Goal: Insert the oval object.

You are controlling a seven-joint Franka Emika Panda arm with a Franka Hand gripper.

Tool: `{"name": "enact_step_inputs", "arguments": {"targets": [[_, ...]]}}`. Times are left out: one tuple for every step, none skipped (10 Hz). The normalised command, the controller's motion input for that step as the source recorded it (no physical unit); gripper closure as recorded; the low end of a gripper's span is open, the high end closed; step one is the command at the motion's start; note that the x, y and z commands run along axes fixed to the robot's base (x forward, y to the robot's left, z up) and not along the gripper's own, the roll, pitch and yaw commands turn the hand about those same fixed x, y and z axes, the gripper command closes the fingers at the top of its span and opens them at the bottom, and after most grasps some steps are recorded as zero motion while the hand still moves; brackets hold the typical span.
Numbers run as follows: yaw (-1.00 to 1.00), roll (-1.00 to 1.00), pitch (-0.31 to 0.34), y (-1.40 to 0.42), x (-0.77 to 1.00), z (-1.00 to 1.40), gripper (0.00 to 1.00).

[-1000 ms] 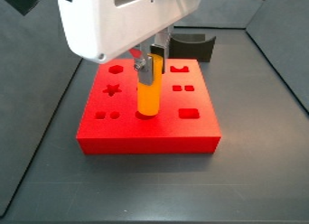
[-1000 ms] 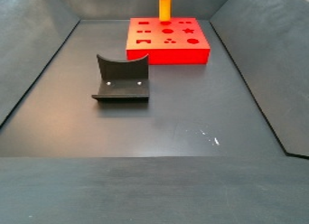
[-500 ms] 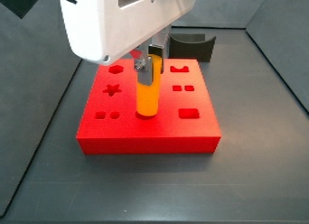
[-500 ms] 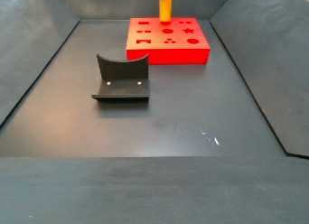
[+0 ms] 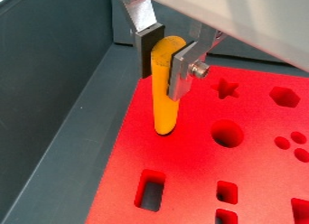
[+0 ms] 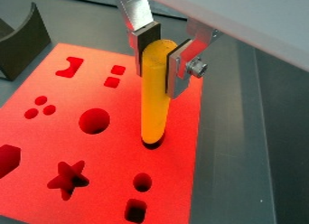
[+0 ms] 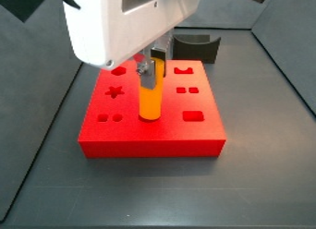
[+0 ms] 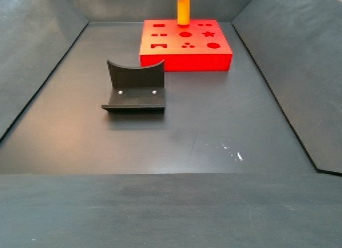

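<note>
The oval object [image 5: 165, 110] is a smooth orange-yellow peg. It stands upright with its lower end just above a hole near one long edge of the red block [image 5: 248, 169]. My gripper [image 5: 167, 60] is shut on the peg's upper part, one dark pad on each side. Both wrist views show this grip; the gripper [image 6: 163, 60] holds the peg [image 6: 154, 106] straight over the block [image 6: 72, 92]. In a side view the gripper [image 7: 150, 74] hangs under the white wrist housing, with the peg [image 7: 150, 103] just above its hole in the block [image 7: 154, 133]. Another side view shows only the peg [image 8: 183, 9] above the block [image 8: 187, 50].
The dark grey curved holder [image 8: 134, 87] stands on the dark floor in front of the block; it also shows in a side view [image 7: 195, 45] and a wrist view [image 6: 18, 42]. Other shaped holes, such as a star [image 6: 69, 176], dot the block. Sloped grey walls [image 8: 34, 82] enclose the floor.
My gripper has moved down a little with the peg, and the peg is closer to its hole in the red block than one second ago.
</note>
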Motion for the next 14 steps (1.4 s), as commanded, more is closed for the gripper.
{"name": "enact_step_inputs", "arguments": {"targets": [[0.28, 0.0, -0.09, 0.0, 0.0, -0.23, 1.0], [0.28, 0.0, -0.096, 0.0, 0.0, -0.24, 1.0], [0.29, 0.0, -0.099, 0.0, -0.01, -0.24, 1.0], [0.33, 0.0, -0.096, 0.0, -0.03, -0.24, 1.0], [0.4, 0.04, -0.08, 0.0, 0.0, -0.24, 1.0], [0.51, 0.13, -0.056, 0.0, 0.0, -0.28, 1.0], [0.62, 0.22, -0.033, 0.0, 0.0, -0.37, 1.0], [0.59, 0.2, -0.036, 0.0, 0.0, -0.33, 1.0], [0.49, 0.1, -0.083, -0.01, 0.0, -0.3, 1.0], [0.47, 0.09, -0.114, -0.03, 0.0, -0.38, 1.0], [0.44, 0.08, -0.146, -0.03, -0.03, -0.47, 1.0], [0.43, 0.09, -0.199, -0.07, -0.09, -0.5, 1.0], [0.44, 0.11, -0.243, -0.15, -0.13, -0.6, 1.0], [0.45, 0.11, -0.264, -0.16, -0.14, -0.63, 1.0]]}}
